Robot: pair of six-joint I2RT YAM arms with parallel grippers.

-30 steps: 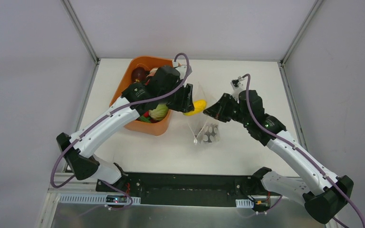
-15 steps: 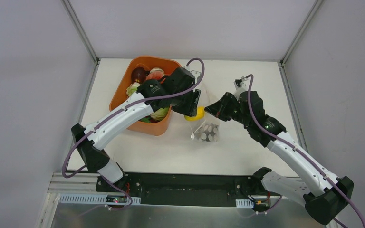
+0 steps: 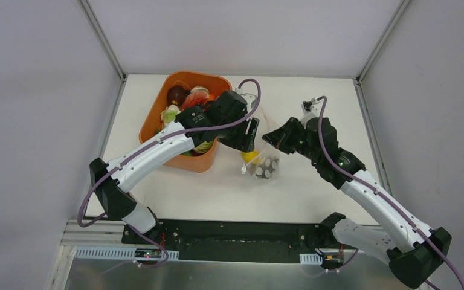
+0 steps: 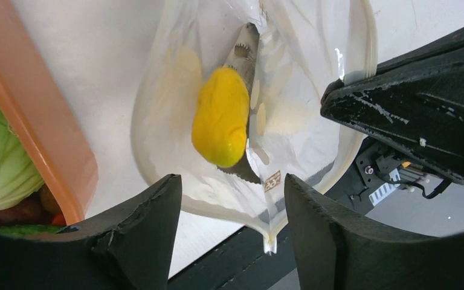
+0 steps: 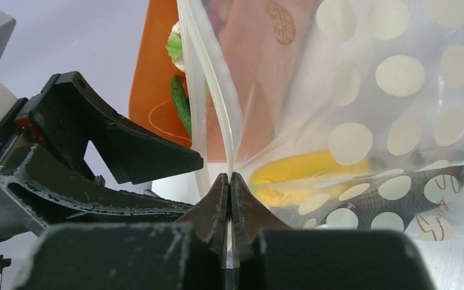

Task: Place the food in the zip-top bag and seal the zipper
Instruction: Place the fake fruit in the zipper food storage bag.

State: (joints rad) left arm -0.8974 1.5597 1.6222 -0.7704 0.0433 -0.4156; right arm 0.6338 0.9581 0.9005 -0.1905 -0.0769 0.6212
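Observation:
The zip-top bag (image 3: 264,167) stands open-mouthed on the table, clear with white dots (image 5: 399,75). My right gripper (image 3: 270,138) (image 5: 229,176) is shut on its upper edge at the zipper (image 5: 208,90), holding that edge up. A yellow piece of food (image 3: 249,156) (image 4: 220,118) (image 5: 302,175) lies free inside the bag (image 4: 302,115). My left gripper (image 3: 251,134) (image 4: 232,187) hangs over the bag's mouth, open, with nothing between its fingers. More food fills the orange tub (image 3: 157,109), among it a green cabbage (image 4: 0,163) and a cucumber (image 5: 180,103).
The orange tub (image 4: 48,139) sits just left of the bag, its wall close to my left gripper. My two grippers are nearly touching above the bag. Grey walls and metal rails frame the white table (image 3: 314,193).
My left gripper lowered the yellow food a little over the bag, then opened. The food has dropped from the fingers into the bag. The right gripper kept its hold.

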